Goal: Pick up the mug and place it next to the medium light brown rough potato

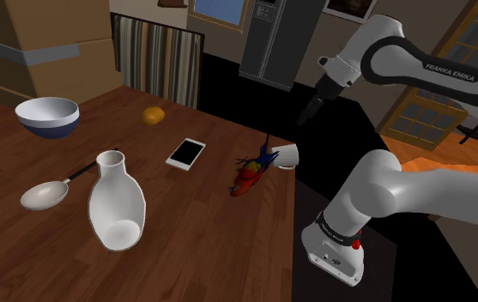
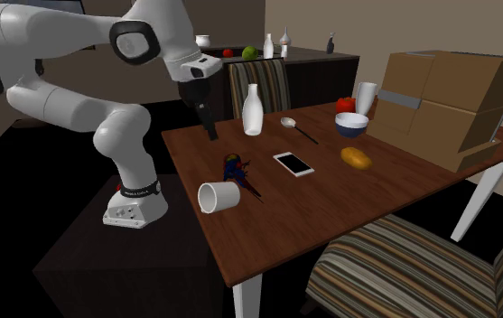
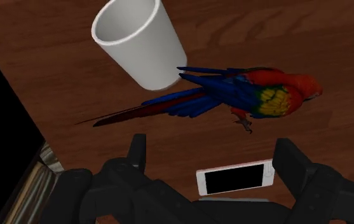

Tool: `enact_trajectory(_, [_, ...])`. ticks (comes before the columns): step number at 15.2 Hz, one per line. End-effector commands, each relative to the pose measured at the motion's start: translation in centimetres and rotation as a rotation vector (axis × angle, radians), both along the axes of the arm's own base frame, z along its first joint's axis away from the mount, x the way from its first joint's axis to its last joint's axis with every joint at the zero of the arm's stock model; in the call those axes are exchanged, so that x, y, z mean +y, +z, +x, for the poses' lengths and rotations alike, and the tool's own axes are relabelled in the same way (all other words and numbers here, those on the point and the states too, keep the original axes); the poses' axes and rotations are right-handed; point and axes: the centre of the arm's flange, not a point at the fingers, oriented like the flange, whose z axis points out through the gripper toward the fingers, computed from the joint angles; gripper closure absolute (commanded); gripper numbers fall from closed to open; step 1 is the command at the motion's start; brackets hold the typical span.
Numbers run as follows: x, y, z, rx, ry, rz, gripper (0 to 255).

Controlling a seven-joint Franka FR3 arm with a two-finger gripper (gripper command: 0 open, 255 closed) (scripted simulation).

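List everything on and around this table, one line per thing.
Mug: one, white, on its side at the table's edge, by the parrot's tail.
Parrot figure: one, red, blue and yellow, lying between mug and phone.
Phone: one, white with black screen, flat mid-table.
Potato: one, orange-brown, beyond the phone.
Bowl: one, blue outside, white inside, near the boxes.
Spoon: one, pale with dark handle, between vase and bowl.
Vase: one, white, upright.
Cardboard boxes: stacked, brown, table's far end.
Table: one, dark wood.
Striped chairs: two, opposite sides.
Arm: one, white.
Gripper: one, black, open, empty, raised.
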Motion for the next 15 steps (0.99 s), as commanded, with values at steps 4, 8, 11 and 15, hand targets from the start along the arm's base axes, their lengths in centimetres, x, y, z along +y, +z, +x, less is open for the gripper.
enact_trajectory(4, [-3.7,-5.7,-2.0,-0.007,0.146,0.055,0])
enact_trajectory(8, [-6.8,-10.6,-3.0,-0.011,0.258,0.099,0])
enact_trajectory(11, [-9.0,-14.3,-3.5,-0.014,0.342,0.131,0])
enact_trajectory(15, [-8.5,-15.9,-3.3,-0.014,0.345,0.133,0])
